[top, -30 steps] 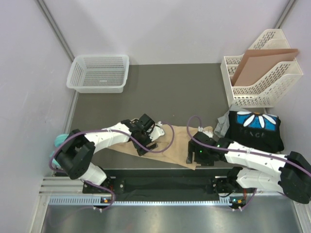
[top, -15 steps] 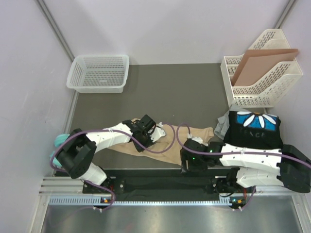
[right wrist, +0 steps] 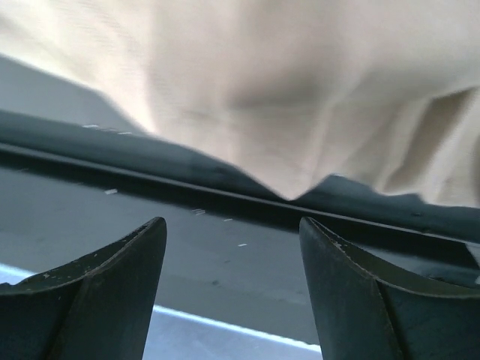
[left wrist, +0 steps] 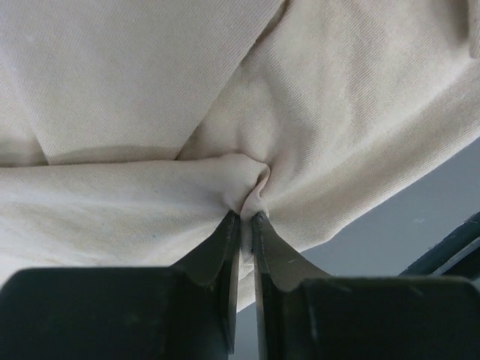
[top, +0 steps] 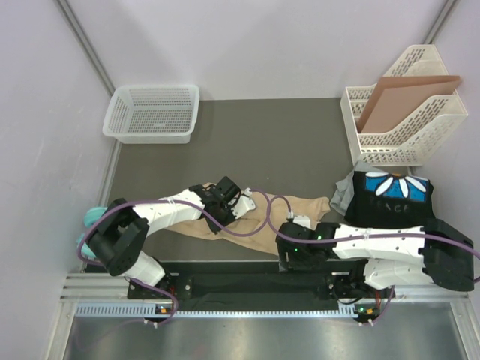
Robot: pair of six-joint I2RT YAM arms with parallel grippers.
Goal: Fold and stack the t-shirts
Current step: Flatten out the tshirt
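The tan t-shirt point(top: 259, 206) lies crumpled at the front middle of the table and fills the left wrist view point(left wrist: 315, 112). My left gripper point(top: 222, 217) sits on its left half, shut on a small pinched fold of tan cloth point(left wrist: 246, 216). My right gripper point(top: 287, 253) hangs open at the table's front edge, with nothing between its fingers point(right wrist: 232, 229). Just beyond its fingertips, a corner of the tan shirt point(right wrist: 289, 187) hangs over that edge. The black t-shirt with a white daisy point(top: 394, 196) lies at the right, and a grey shirt point(top: 343, 192) peeks out beside it.
A white mesh basket point(top: 154, 112) stands at the back left. A white file rack point(top: 409, 139) holding a brown cardboard sheet point(top: 405, 94) stands at the back right. A small teal cloth point(top: 91, 217) lies off the table's left edge.
My left gripper has shut on a fold of the tan shirt. My right arm has moved toward the front edge, staying open, and the shirt's right part has bunched up.
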